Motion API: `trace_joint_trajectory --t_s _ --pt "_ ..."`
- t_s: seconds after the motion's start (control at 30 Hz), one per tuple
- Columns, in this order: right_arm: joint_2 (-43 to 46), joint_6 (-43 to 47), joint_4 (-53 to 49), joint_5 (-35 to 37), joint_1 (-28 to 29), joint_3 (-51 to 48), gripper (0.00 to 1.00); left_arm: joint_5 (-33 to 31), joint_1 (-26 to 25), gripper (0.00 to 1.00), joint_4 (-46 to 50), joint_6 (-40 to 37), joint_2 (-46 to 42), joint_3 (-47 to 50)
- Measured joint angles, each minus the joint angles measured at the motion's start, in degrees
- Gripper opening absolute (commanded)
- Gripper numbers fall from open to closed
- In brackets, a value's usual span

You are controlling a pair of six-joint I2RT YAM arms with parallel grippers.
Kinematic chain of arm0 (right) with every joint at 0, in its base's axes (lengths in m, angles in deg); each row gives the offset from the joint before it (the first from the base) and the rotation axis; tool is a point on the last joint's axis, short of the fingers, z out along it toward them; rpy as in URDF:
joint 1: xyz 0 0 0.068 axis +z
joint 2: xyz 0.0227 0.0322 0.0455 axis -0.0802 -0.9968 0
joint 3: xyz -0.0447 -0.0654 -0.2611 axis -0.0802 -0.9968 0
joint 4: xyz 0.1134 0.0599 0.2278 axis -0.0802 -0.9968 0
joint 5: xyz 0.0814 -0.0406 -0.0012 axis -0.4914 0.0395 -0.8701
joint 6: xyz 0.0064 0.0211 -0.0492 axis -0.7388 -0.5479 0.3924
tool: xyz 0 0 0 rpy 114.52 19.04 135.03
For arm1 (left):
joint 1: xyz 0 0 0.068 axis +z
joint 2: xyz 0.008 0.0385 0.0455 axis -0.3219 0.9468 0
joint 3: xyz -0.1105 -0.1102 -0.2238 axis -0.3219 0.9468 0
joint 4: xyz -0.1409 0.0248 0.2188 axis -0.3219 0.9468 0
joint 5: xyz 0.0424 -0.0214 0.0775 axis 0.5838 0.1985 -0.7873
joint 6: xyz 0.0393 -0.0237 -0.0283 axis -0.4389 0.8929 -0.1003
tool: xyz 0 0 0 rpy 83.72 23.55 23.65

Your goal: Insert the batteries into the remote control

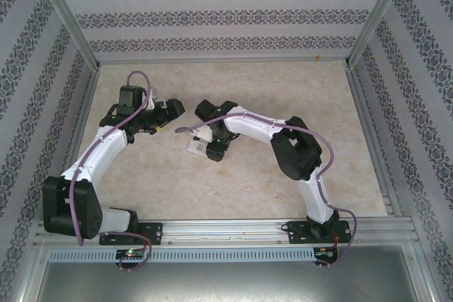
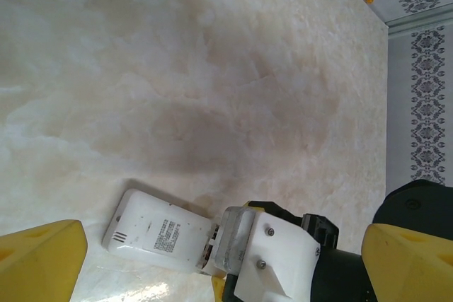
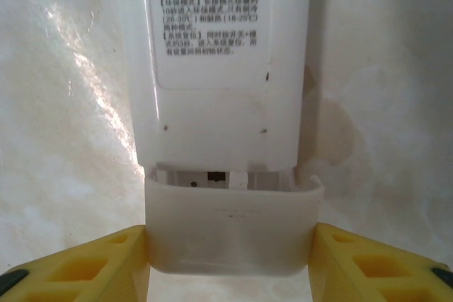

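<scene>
Remote control (image 3: 216, 68) of white oblong plastic is lying label side up on the pale marble-patterned table (image 1: 283, 90). Its long axis is running straight away from the right gripper (image 3: 230, 263), battery end pointing toward it. At that end the white curved battery cover (image 3: 230, 235) is sitting slightly off its seat, with a slit of compartment showing. The right gripper's yellow fingers (image 3: 92, 263) are pressing both sides of the cover, half closed on it. Near the remote's other end, the left gripper (image 1: 164, 114) is hanging spread fully wide, holding nothing.
</scene>
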Motion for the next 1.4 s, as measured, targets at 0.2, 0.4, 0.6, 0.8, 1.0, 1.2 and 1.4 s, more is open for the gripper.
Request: trace_joint_trajectory --t_s 0.2,0.4,0.6,0.8,1.0,1.2,1.4 --pt "-0.1 -0.4 0.1 0.0 0.2 0.0 0.56 0.4 0.0 1.00 -0.3 0.2 0.0 0.0" --pt "-0.5 -0.5 0.0 0.0 1.4 0.0 0.59 0.8 0.0 1.00 -0.3 0.2 0.0 0.5" --pt "-0.5 -0.7 0.0 0.1 1.6 -1.3 0.64 0.9 0.0 1.00 -0.4 0.4 0.0 0.6" --pt "-0.6 -2.0 0.0 0.3 1.7 -1.4 0.69 1.1 0.0 1.00 -0.5 0.8 0.0 0.7" --pt "-0.4 -4.5 0.1 -0.4 1.8 -1.4 0.77 1.2 0.0 1.00 -0.5 0.8 0.0 1.4" --pt "5.9 -15.0 4.7 -5.9 -1.2 -5.5 0.76 0.6 0.0 0.92 2.3 -2.2 2.4 -0.2" --pt "21.6 -38.0 18.4 -12.4 -8.1 -22.9 0.68 -1.8 -0.4 0.81 12.0 -9.9 13.9 -9.7"
